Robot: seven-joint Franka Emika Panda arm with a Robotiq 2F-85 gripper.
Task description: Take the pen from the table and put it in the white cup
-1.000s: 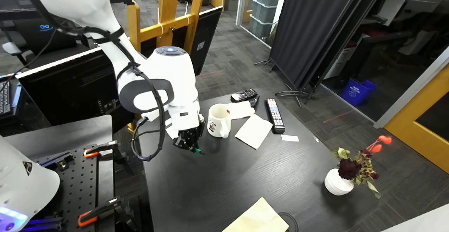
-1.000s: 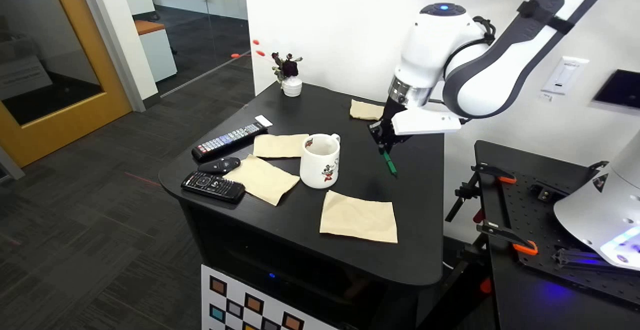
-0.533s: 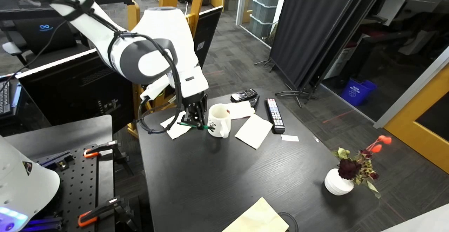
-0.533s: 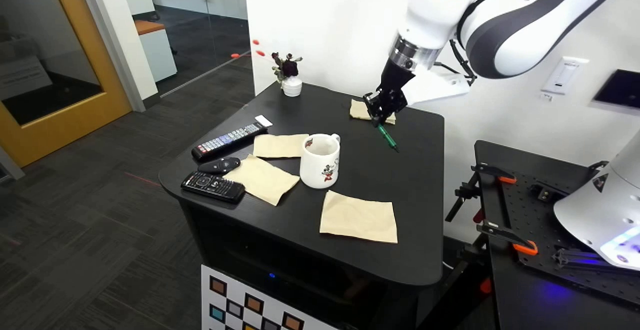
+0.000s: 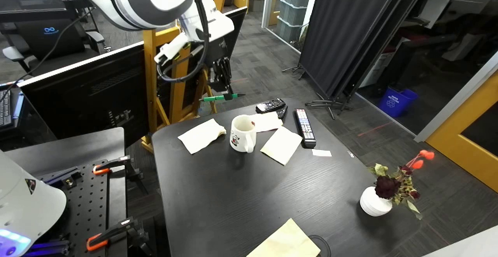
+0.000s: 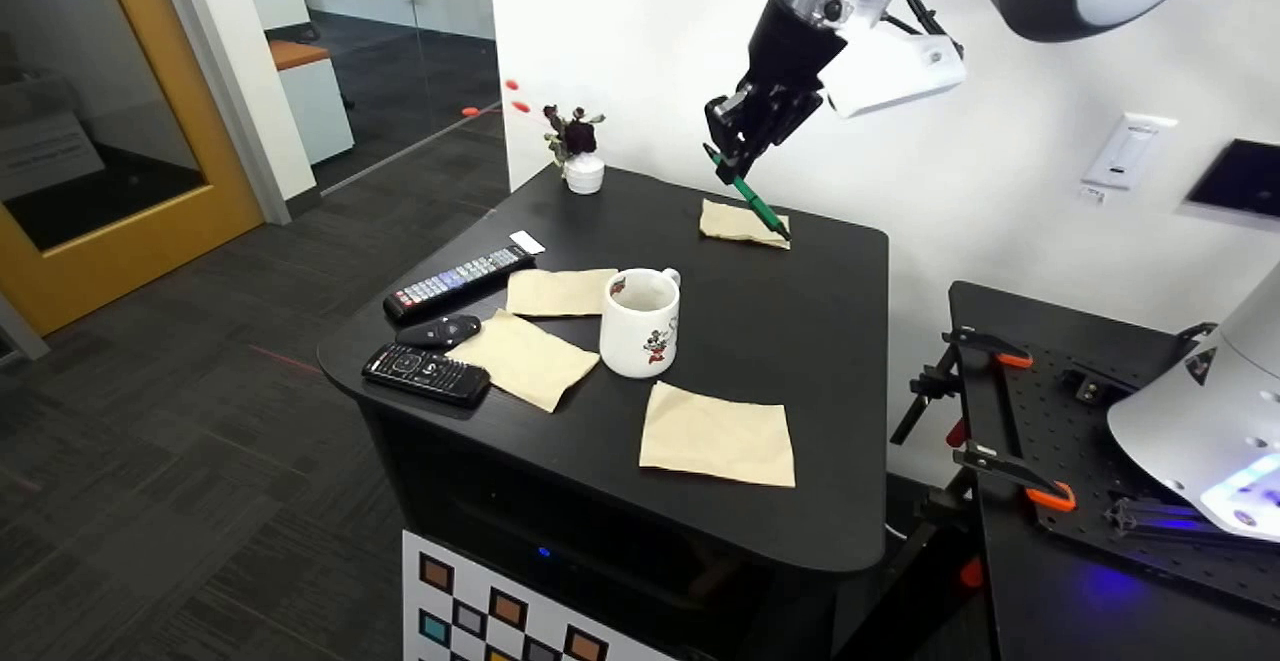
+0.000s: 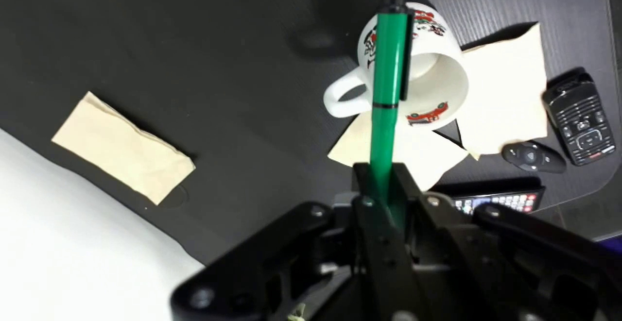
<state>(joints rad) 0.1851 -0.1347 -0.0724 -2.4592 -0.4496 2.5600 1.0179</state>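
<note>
Aloft, tool pinching green pen; white cup amid papers, remotes near

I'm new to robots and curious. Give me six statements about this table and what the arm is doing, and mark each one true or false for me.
1. The end effector is gripping a green pen. True.
2. The white mug stands upright on the black table. True.
3. The pen is already inside the mug. False: it is outside the mug, held up in the air.
4. Flowers stand in a white vase. True.
5. The mug is plain white all over. False: it has coloured pictures on it.
6. The mug is the only thing on the table. False: a long remote and a tan sheet, among other things, lie there too.
</note>
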